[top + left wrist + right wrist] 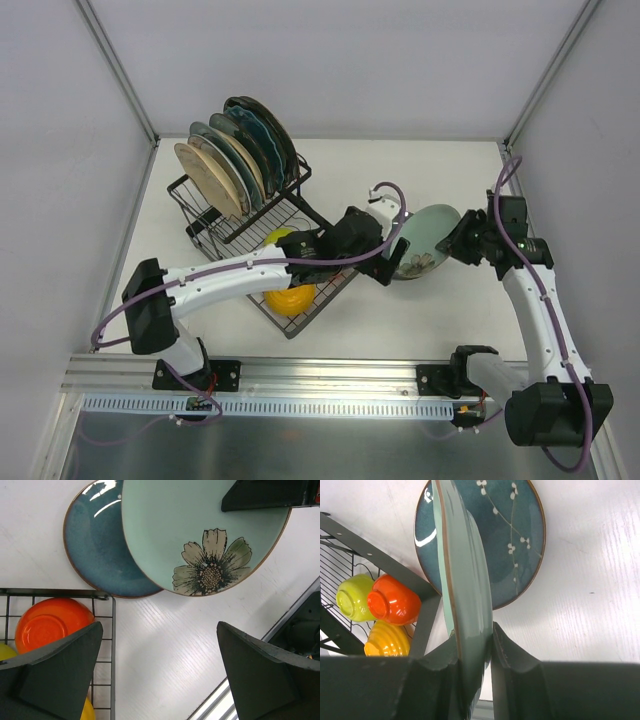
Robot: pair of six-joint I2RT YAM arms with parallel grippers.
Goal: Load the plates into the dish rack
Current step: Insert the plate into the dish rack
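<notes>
A mint green plate (432,230) with a flower print (210,567) is lifted and tilted, with my right gripper (475,645) shut on its rim. Below it a dark teal plate (517,535) with white blossoms lies flat on the table, partly covered by the mint one. The left gripper (157,672) hovers open just to the left of both plates, over bare table beside the rack's basket. Several plates (235,160) stand upright in the raised slots of the black dish rack (200,228).
The rack's lower basket (112,645) holds an orange bowl (47,625), a yellow-green bowl (352,597) and a ribbed yellow bowl (290,298). My left arm stretches over this basket. The aluminium rail runs along the table's near edge (330,375).
</notes>
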